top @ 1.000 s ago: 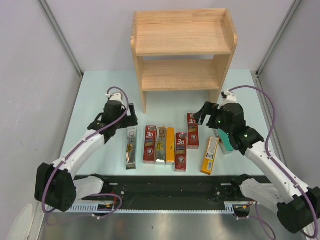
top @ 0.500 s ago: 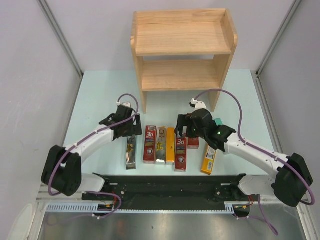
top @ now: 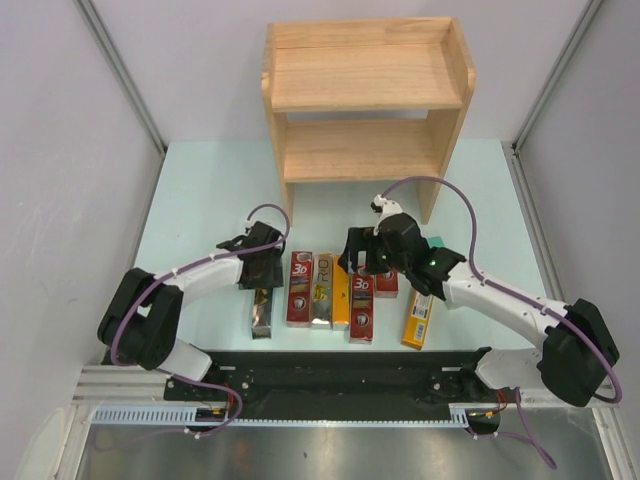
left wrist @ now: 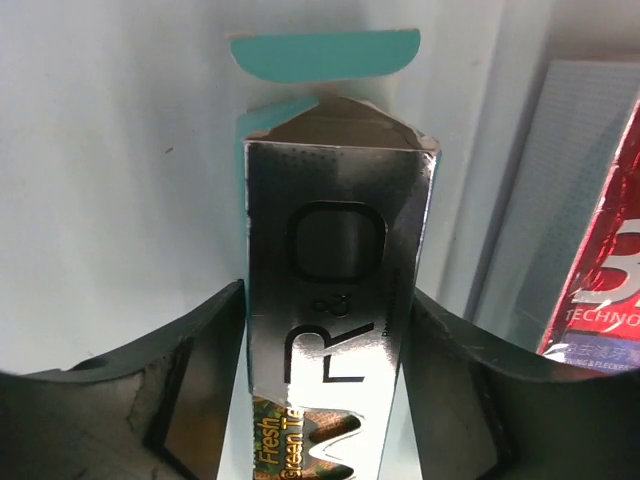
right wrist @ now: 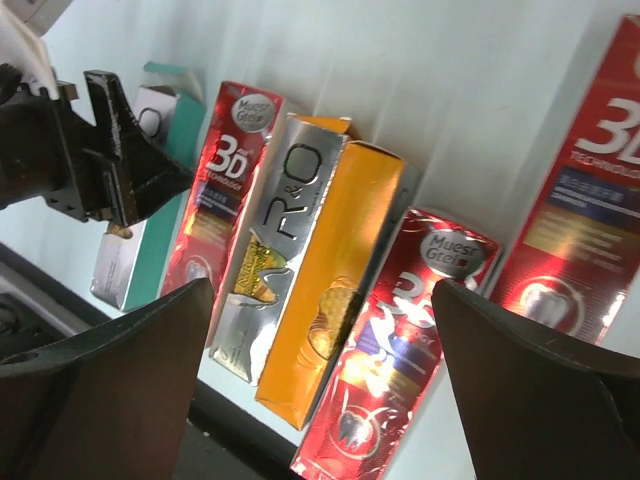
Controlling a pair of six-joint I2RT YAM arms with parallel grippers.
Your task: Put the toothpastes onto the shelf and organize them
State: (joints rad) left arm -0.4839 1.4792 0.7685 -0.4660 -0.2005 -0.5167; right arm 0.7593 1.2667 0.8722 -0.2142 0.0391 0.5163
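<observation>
The wooden shelf [top: 365, 95] stands at the back with both tiers bare. Several toothpaste cartons lie flat in a row on the table. My left gripper [top: 262, 270] [left wrist: 330, 300] is down on the far end of the leftmost silver R.O carton [top: 262, 312] [left wrist: 335, 290], its fingers closing on both long sides. That carton still rests on the table. My right gripper [top: 358, 262] [right wrist: 320, 375] hovers open above the row, over the orange carton [top: 341, 298] [right wrist: 335, 280] and a red 3D carton [top: 361, 308] [right wrist: 410, 340].
Also in the row are a red 3D carton [top: 299, 290], a second silver carton [top: 321, 292] and a red carton [top: 386, 282] half under the right arm. An orange-yellow carton [top: 420, 315] lies apart at the right. A teal-green carton [top: 437, 243] peeks from behind the right arm.
Both arms moved in toward the row. The left gripper came down over the leftmost silver carton. The right gripper swung left from the teal-green carton to above the middle cartons.
</observation>
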